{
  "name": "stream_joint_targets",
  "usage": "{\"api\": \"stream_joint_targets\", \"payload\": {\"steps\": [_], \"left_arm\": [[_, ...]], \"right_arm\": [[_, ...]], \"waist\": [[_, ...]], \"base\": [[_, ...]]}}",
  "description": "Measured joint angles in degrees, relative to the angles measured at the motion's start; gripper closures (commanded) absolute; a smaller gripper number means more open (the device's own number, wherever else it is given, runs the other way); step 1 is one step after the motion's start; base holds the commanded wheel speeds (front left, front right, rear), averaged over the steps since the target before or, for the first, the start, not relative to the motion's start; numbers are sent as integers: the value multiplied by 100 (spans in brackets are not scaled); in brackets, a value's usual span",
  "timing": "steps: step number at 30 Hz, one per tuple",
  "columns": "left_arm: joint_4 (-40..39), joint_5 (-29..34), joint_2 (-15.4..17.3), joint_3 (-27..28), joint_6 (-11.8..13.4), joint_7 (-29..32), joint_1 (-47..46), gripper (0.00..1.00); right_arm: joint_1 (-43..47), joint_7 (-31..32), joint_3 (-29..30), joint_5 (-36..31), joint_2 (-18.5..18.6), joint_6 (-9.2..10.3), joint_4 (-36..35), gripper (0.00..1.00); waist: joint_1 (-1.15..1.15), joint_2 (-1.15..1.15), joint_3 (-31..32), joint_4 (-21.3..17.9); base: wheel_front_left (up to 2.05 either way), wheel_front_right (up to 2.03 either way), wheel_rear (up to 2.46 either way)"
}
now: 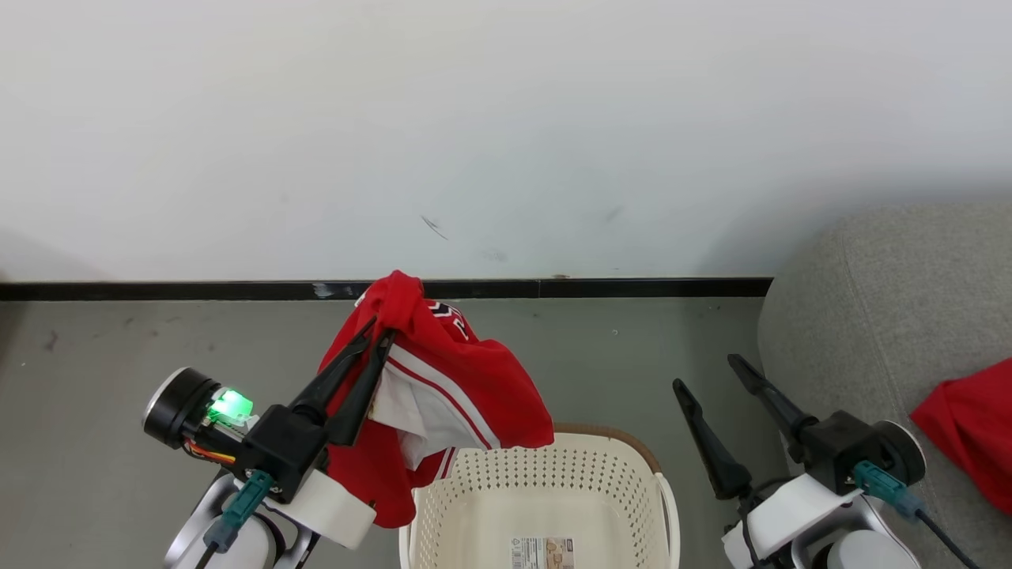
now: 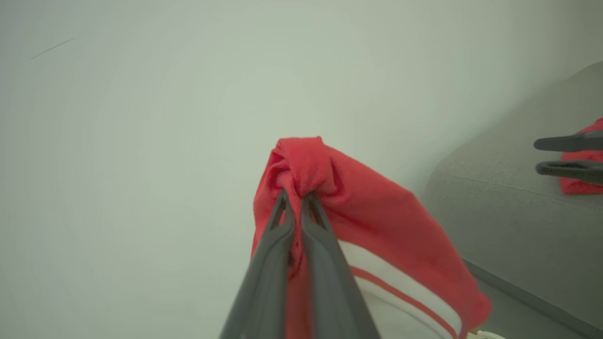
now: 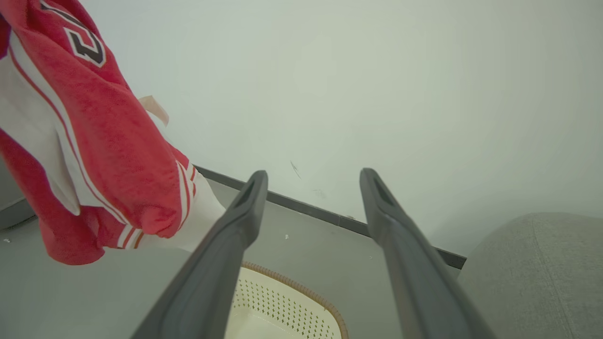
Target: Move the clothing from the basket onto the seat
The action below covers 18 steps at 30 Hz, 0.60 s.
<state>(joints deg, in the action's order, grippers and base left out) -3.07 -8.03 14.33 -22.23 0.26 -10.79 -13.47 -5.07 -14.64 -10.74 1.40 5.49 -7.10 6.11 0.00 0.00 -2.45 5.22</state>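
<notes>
- One red garment (image 1: 968, 419) lies on the seat (image 1: 885, 316), so that part is done. The basket (image 1: 553, 474) looks empty as far as we can see into it.
- We hold a second garment (image 1: 466, 379) in our left gripper (image 1: 379, 328), its fingers pinched tight on a bunched fold. The cloth drapes down beside them, above the basket's left rim.
- Our right gripper (image 1: 706, 373) stands wide open and holds nothing. It sits between basket and seat.
- Left to do — carry the second garment across to the seat and release it.
</notes>
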Motion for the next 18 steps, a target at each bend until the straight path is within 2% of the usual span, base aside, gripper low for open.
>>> {"api": "stream_joint_targets", "payload": {"steps": [7, 13, 18], "left_arm": [[-75, -1, 9, -246, -212, 189, -1, 100], [-231, -1, 19, -430, -380, 344, -27, 100], [-454, -1, -53, -639, -453, 412, -131, 100]], "right_arm": [[24, 0, -643, 79, 226, 0, 3, 0], [-9, 0, -1895, 311, 589, 0, 21, 0], [-234, 1, -2458, 432, 909, -1, 69, 0]], "waist": [[0, 0, 205, 163], [0, 0, 337, 181], [0, 0, 341, 114]], "base": [[0, 0, 0], [0, 0, 0], [0, 0, 0]]}}
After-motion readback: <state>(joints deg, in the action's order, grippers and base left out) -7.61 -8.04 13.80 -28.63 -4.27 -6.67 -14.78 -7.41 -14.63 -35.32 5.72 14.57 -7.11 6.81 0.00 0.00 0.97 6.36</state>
